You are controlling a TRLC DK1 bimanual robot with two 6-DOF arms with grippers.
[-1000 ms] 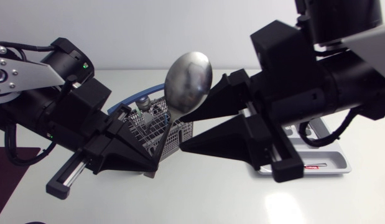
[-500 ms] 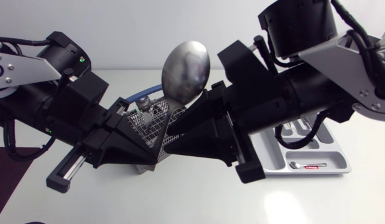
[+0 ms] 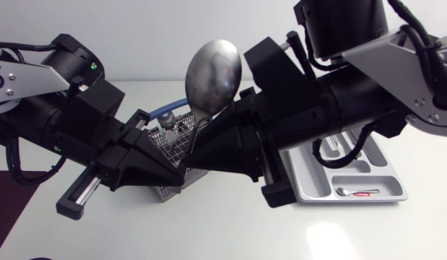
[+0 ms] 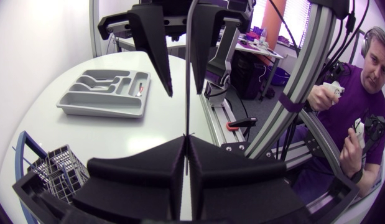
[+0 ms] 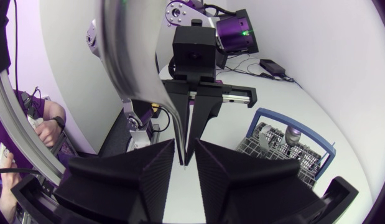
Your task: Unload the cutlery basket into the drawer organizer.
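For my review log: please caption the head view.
Over the basket, the left claw grips a large spoon by its handle; the open right claw straddles the same handle.

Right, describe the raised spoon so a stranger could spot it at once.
Find the wire cutlery basket mid-table; above it the left gripper and right gripper meet tip to tip. Between them a large spoon stands up, bowl uppermost. It alone is held clear of the basket, its polished bowl bigger than the pieces seen inside.
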